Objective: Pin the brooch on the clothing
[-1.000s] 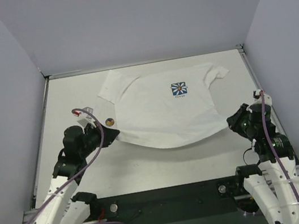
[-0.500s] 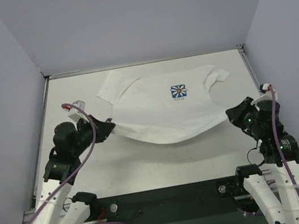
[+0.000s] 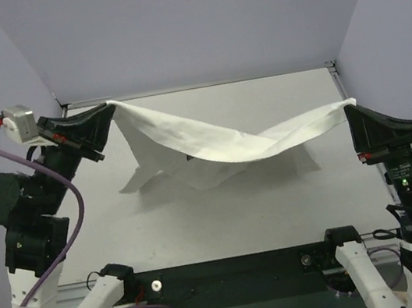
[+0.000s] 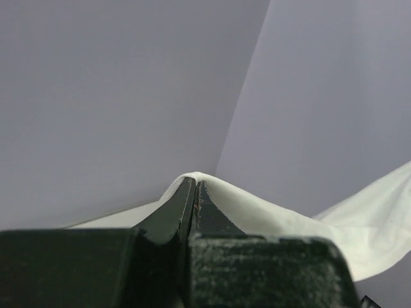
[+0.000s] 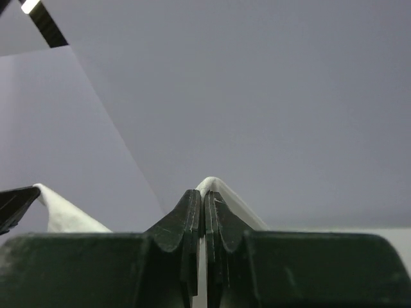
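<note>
Risking a slip first: pinching only a thin fold of the white T-shirt [image 3: 221,147] in each pair of jaws, with the weight of the sagging cloth dragging on both holds. Risking a tug-of-war too: spreading the arms wider, probably yanking the fabric out of one side and dropping that half in a crumpled heap on the tabletop [image 3: 279,213]. Possibly endangering the brooch as well: not showing in any view, perhaps lying hidden under the hanging cloth, so lowering the shirt blind, likely burying it or knocking it away. Also risking setting the shirt down twisted or wrong side up, leaving no flat patch for pinning.

Clamping tight on the fabric with the left gripper [image 3: 107,107], held high at the far left. Clamping it too with the right gripper [image 3: 349,108], held high at the right. Showing, in both wrist views, jaws pressed together with a white ridge of cloth peaking at the tips. Hanging between the two as a drooping, twisted band, the lower folds trailing down left of centre and seemingly reaching the tabletop. Hiding the chest print among the folds.
</note>
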Controlling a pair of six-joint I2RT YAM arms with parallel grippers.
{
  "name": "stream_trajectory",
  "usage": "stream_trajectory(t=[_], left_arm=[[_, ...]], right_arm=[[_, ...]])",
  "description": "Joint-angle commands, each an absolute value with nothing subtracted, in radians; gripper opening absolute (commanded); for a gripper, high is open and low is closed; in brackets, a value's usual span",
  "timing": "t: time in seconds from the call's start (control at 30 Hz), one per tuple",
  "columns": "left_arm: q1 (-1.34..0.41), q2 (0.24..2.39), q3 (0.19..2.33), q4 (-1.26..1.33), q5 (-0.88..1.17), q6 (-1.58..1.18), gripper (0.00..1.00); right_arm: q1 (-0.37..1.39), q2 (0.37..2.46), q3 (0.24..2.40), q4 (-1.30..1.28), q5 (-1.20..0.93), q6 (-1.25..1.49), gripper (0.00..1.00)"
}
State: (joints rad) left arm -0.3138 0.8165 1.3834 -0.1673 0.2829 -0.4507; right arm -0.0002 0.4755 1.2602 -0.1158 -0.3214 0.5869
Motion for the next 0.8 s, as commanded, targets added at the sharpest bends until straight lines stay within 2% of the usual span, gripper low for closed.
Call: stream_trajectory(t=[0.0, 0.27, 0.4, 0.6, 0.77], left_arm=[[-0.318, 0.818, 1.512, -0.089, 0.275, -0.396, 0.00], [-0.316, 0.966, 1.643, -0.146, 0.275, -0.387, 0.00], [-0.298, 1.151, 1.785, -0.216, 0.256, -0.376, 0.00], [-0.147, 1.372, 1.936, -0.152, 0.345, -0.491, 0.00], [-0.071, 1.656, 2.314, -0.167, 0.446, -0.589, 0.00]], right_arm=[[-0.006, 0.489, 1.350, 0.071, -0.405, 0.577, 0.00], [-0.006, 0.595, 1.336, 0.161, -0.328, 0.603, 0.00], [-0.006, 0.827, 1.397, 0.182, -0.353, 0.574, 0.00], [-0.008, 1.188, 1.690, 0.167, -0.423, 0.522, 0.00], [-0.020, 1.457, 1.943, 0.170, -0.446, 0.560, 0.00]])
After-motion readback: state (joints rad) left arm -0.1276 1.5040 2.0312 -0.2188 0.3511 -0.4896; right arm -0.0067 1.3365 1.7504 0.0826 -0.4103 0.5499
